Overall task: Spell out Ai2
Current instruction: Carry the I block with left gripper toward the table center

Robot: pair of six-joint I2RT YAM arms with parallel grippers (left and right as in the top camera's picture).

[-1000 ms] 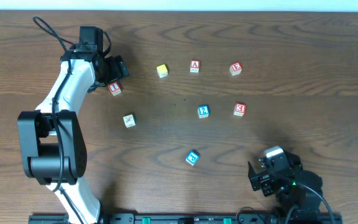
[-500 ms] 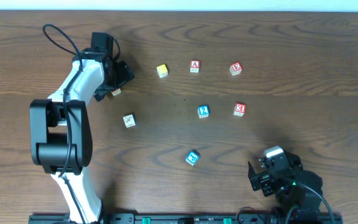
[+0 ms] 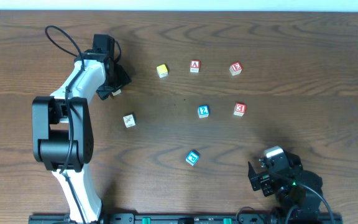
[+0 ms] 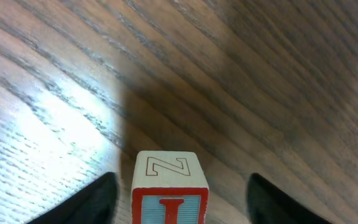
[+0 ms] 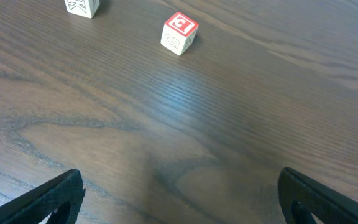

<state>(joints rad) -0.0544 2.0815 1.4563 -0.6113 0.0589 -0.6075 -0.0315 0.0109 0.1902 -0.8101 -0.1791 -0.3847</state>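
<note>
The "I" cube [image 4: 169, 180], red-framed with a red letter, sits on the table between the fingers of my left gripper [image 4: 179, 199]. Both jaws stand open, with a gap on either side of the cube. From overhead the left gripper [image 3: 113, 87] covers most of this cube [image 3: 115, 93]. The "A" cube [image 3: 194, 66] lies at the back centre. The blue-framed "2" cube [image 3: 203, 111] lies mid-table. At the front right, my right gripper [image 3: 260, 177] is open and holds nothing, and its wrist view shows the same open gripper [image 5: 179, 199].
A red "3" cube [image 3: 239, 109] lies right of the "2", also seen as the red cube [image 5: 179, 33] ahead of the right gripper. Another red cube [image 3: 235, 68], a yellow cube [image 3: 161, 70], a pale cube [image 3: 128, 120] and a blue cube [image 3: 192, 158] are scattered about.
My left arm came down over the "I" cube, which now shows only at its edge from overhead. Its jaws have narrowed around the cube. The right arm stayed still.
</note>
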